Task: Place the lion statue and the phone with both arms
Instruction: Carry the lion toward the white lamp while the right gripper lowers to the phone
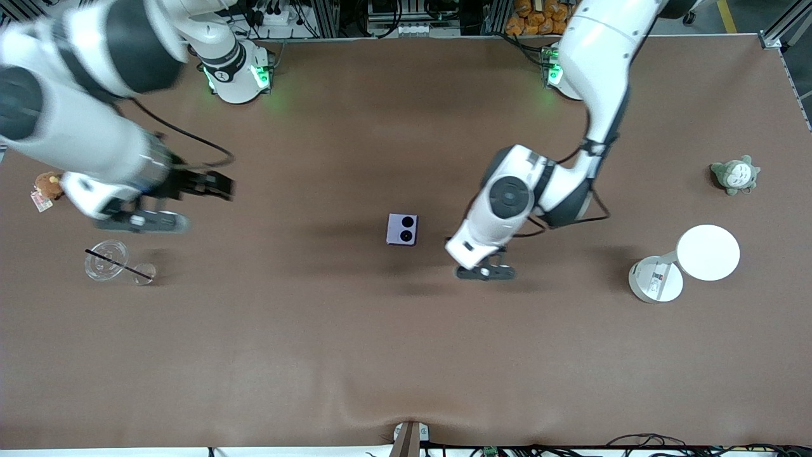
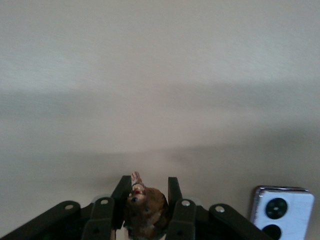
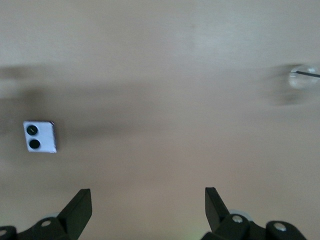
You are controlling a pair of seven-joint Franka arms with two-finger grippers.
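Between the left gripper's (image 2: 145, 202) fingers (image 2: 174, 192) sat the lion (image 2: 145, 205), pinched on both flanks, its reddish-brown body filling the gap and a thin tip pointing up out of the grip. In the front view the lion was hidden under the left wrist, so how it was turned could be judged only from the left wrist view. The gripper was low over the middle of the table (image 1: 406, 355), and I could not tell if the lion touched the surface.

The phone (image 1: 402, 229) lay flat just beside the left gripper (image 1: 485, 271), toward the right arm's end of the table and a little farther from the front camera. Its two black circles stood along the edge that faced the left gripper. The left arm was clearly nearer to the phone. It came down from its base, bent sharply at the elbow, with the wrist turned downward.

The right gripper (image 1: 212, 184) was well apart from the phone, up over the table near its own end, above the clear cup (image 1: 106, 259) with its black straw. Its fingers (image 3: 80, 207) were spread wide and held nothing. In my judgement, this arm had to reach toward the middle to take the phone, because the left one was occupied.
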